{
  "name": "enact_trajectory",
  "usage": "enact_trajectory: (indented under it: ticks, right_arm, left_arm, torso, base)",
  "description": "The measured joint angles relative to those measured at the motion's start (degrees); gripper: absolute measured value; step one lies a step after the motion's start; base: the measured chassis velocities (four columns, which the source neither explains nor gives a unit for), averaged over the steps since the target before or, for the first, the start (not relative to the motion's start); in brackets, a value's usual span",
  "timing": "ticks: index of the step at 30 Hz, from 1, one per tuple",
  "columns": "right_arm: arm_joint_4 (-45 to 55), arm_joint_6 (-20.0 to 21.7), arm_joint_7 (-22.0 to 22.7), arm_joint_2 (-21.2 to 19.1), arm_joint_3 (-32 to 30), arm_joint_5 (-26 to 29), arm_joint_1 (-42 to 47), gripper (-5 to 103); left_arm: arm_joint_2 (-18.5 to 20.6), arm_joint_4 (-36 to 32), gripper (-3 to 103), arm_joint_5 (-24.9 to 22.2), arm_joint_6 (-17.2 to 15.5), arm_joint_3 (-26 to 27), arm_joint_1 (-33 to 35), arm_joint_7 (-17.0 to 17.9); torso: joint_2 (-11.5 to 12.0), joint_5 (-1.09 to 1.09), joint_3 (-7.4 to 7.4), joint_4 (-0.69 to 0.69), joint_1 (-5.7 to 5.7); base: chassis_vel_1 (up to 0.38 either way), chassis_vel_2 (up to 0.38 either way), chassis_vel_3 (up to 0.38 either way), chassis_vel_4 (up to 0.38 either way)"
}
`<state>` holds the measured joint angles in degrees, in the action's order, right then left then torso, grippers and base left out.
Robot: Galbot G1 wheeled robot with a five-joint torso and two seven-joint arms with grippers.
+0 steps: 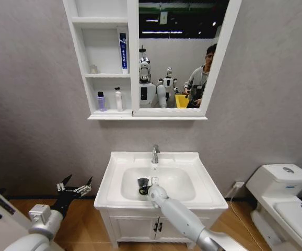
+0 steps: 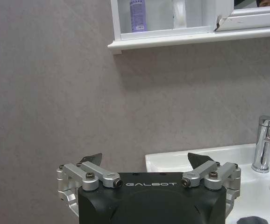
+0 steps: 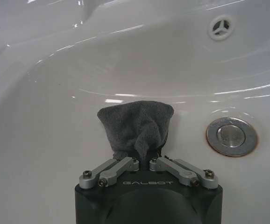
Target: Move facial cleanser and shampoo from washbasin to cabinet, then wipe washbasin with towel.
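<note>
White washbasin (image 1: 114, 196): right hand (image 1: 143, 186) in the bowl, clamped on dark towel (image 1: 142, 182); purple bottle (image 1: 101, 101) and white bottle (image 1: 118, 99) on cabinet (image 1: 132, 63) bottom shelf. Left wrist view: left hand (image 2: 146, 163) spread wide, holding nothing, beside the basin's left edge. Right wrist view: fingers (image 3: 121, 165) pinch the towel in the bowl near the drain (image 3: 231, 136).

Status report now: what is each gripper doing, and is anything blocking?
Right gripper shut on towel inside washbasin bowl. Left gripper open, idle beside basin. Both bottles on cabinet shelf. Nothing blocking.

dark grey towel (image 3: 136, 126), white washbasin (image 1: 193, 194), purple bottle (image 1: 101, 101)
</note>
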<state>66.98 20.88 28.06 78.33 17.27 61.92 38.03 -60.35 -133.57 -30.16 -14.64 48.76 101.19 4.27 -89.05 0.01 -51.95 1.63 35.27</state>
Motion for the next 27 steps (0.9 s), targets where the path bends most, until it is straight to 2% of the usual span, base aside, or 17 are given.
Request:
enact_trajectory:
  ticks: [4,6,7,10,11,13,14,16,17,19,20,22,23,24,26,27]
  right_arm:
    - [1.0,0.6,1.1,-2.4,-1.4,-0.4,1.0,5]
    - [2.8,1.5,2.2,-6.1,-3.9,-0.6,2.8,5]
    - [2.8,1.5,2.2,-6.1,-3.9,-0.6,2.8,5]
    - [6.8,2.1,3.5,-14.0,-6.3,-0.2,4.8,5]
    - [6.8,2.1,3.5,-14.0,-6.3,-0.2,4.8,5]
    - [10.2,2.0,3.4,-17.7,-7.9,-0.7,5.9,5]
    - [10.2,2.0,3.4,-17.7,-7.9,-0.7,5.9,5]
    - [13.7,-1.1,1.9,-21.3,-11.0,-7.6,7.5,5]
    - [13.7,-1.1,1.9,-21.3,-11.0,-7.6,7.5,5]
    - [15.5,-6.0,-1.6,-24.3,-13.9,-14.5,9.0,5]
    - [15.5,-6.0,-1.6,-24.3,-13.9,-14.5,9.0,5]
    - [15.3,-9.5,-5.7,-26.4,-16.1,-18.9,9.8,5]
    - [14.1,-10.9,-7.5,-26.8,-17.0,-19.6,9.7,5]
    - [14.1,-10.9,-7.5,-26.8,-17.0,-19.6,9.7,5]
    - [10.8,-12.9,-10.8,-26.9,-17.9,-17.7,8.7,5]
    - [10.8,-12.9,-10.8,-26.9,-17.9,-17.7,8.7,5]
  left_arm:
    - [0.0,0.0,100,0.0,0.0,0.0,0.0,0.0]
    - [0.0,0.0,100,0.0,0.0,0.0,0.0,0.0]
    - [0.0,0.0,100,0.0,0.0,0.0,0.0,0.0]
    - [0.0,0.0,100,0.0,0.0,0.0,0.0,0.0]
    - [0.0,0.0,100,0.0,0.0,0.0,0.0,0.0]
    - [0.0,0.0,100,0.0,0.0,0.0,0.0,0.0]
    - [0.0,0.0,100,0.0,0.0,0.0,0.0,0.0]
    - [0.0,0.0,100,0.0,0.0,0.0,0.0,0.0]
    - [0.0,0.0,100,0.0,0.0,0.0,0.0,0.0]
    - [0.0,0.0,100,0.0,0.0,0.0,0.0,0.0]
    - [0.0,0.0,100,0.0,0.0,0.0,0.0,0.0]
    - [0.0,0.0,100,0.0,0.0,0.0,0.0,0.0]
    - [0.0,0.0,100,0.0,0.0,0.0,0.0,0.0]
    - [0.0,0.0,100,0.0,0.0,0.0,0.0,0.0]
    - [0.0,0.0,100,0.0,0.0,0.0,0.0,0.0]
    - [0.0,0.0,100,0.0,0.0,0.0,0.0,0.0]
  torso:
    - [0.0,-0.01,0.00,0.00,0.00]
    - [0.0,0.01,0.01,0.03,-0.01]
    - [0.0,0.01,0.01,0.03,-0.01]
    - [0.0,0.00,0.01,0.04,-0.01]
    - [0.0,0.00,0.01,0.04,-0.01]
    - [0.0,0.00,0.01,0.06,-0.01]
    - [0.0,0.00,0.01,0.06,-0.01]
    - [0.0,0.00,0.01,0.01,-0.01]
    - [0.0,0.00,0.01,0.01,-0.01]
    - [0.0,0.01,0.01,0.02,-0.01]
    - [0.0,0.01,0.01,0.02,-0.01]
    - [0.0,-0.01,0.01,0.04,-0.02]
    - [0.0,0.00,0.01,0.03,-0.01]
    - [0.0,0.00,0.01,0.03,-0.01]
    - [0.0,0.01,0.01,0.03,-0.01]
    - [0.0,0.01,0.01,0.03,-0.01]
  base:
    - [0.000,0.000,0.000,0.000]
    - [0.000,0.000,0.000,0.000]
    - [0.000,0.000,0.000,0.000]
    - [0.000,0.000,0.000,0.000]
    - [0.000,0.000,0.000,0.000]
    - [0.000,0.000,0.000,0.000]
    - [0.000,0.000,0.000,0.000]
    - [0.000,0.000,0.000,0.000]
    - [0.000,0.000,0.000,0.000]
    - [0.000,0.000,0.000,0.000]
    - [0.000,0.000,0.000,0.000]
    - [0.000,0.000,0.000,0.000]
    - [0.000,0.000,0.000,0.000]
    - [0.000,0.000,0.000,0.000]
    - [0.000,0.000,0.000,0.000]
    - [0.000,0.000,0.000,0.000]
